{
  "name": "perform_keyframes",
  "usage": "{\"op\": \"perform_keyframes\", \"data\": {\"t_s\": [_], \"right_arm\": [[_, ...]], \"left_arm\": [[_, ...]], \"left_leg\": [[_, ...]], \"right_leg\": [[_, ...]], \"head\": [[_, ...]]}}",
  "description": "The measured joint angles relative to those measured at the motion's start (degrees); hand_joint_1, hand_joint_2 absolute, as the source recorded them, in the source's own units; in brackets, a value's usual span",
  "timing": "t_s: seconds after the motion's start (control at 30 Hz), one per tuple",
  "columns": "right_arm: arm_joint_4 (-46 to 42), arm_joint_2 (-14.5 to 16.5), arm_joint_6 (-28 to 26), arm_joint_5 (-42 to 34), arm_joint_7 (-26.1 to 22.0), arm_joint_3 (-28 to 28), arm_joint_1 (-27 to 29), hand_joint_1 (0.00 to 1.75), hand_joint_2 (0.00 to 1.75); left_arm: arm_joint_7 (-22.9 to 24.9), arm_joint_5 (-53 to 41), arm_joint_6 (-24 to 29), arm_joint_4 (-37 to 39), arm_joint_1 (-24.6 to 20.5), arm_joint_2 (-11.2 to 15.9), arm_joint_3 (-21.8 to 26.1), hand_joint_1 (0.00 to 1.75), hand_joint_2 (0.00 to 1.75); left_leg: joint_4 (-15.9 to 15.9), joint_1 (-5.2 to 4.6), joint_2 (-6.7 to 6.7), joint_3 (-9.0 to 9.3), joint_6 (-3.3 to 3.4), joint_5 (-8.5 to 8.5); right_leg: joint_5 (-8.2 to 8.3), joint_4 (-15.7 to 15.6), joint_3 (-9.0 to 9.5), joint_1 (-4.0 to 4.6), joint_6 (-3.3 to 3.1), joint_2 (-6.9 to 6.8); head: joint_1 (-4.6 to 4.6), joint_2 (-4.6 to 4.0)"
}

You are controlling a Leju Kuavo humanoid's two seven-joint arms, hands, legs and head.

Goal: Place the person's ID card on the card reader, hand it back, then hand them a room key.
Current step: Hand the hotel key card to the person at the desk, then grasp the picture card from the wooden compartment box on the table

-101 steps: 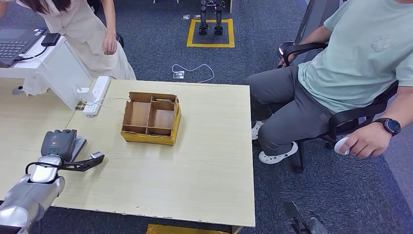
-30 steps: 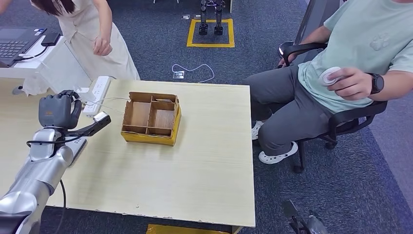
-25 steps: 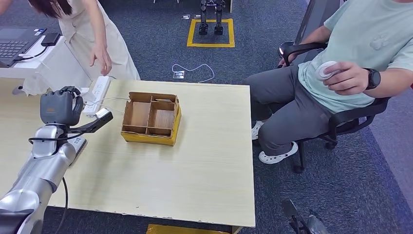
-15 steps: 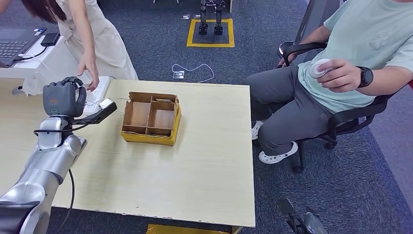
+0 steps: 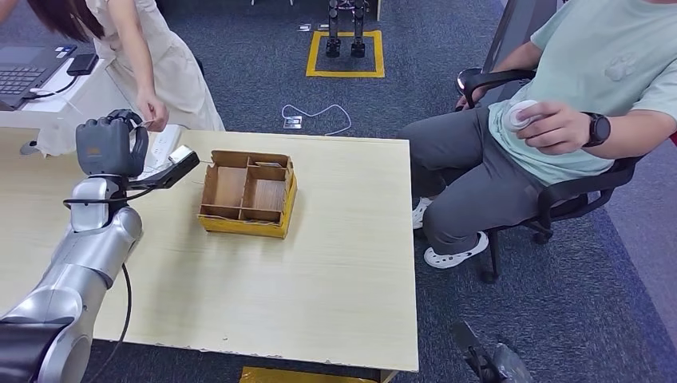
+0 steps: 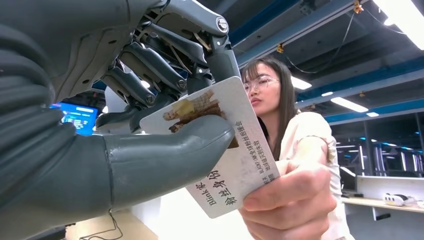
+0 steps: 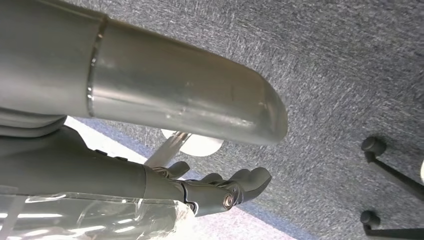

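Above the desk (image 5: 335,263), our left hand (image 6: 125,125) pinches the ID card (image 6: 235,155) while a person's hand (image 6: 290,200) grips its far edge; our right hand (image 7: 220,190) hangs empty, fingers loose.

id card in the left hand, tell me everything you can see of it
The ID card is a white, flat, stiff-looking plastic card with a small brownish picture near one end and lines of dark printed text. It is held up in the air, tilted. The left hand pinches one end between thumb and fingers, while the person's hand grips the opposite corner. In the head view only its thin edge shows, between the hand and the person's fingers.
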Motion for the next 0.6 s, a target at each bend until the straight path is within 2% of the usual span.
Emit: {"op": "perform_keyframes", "data": {"t_s": [0.13, 0.6], "right_arm": [[0.14, 0.14, 0.08, 0.08, 0.05, 0.33, -0.11, 0.00, 0.00], [0.22, 0.19, 0.08, 0.10, 0.13, 0.60, -0.19, 0.00, 0.00]], "left_arm": [[-0.08, -0.59, 0.00, -0.02, -0.26, -0.59, 0.43, 0.00, 1.75], [0.82, -2.44, 0.00, -0.03, -0.25, -1.92, 1.83, 0.00, 1.75]], "left_leg": [[0.00, 0.00, 0.00, 0.00, 0.00, 0.00], [0.00, 0.00, 0.00, 0.00, 0.00, 0.00]], "right_leg": [[0.00, 0.00, 0.00, 0.00, 0.00, 0.00], [0.00, 0.00, 0.00, 0.00, 0.00, 0.00]], "head": [[0.01, -0.02], [-0.01, -0.02]]}}
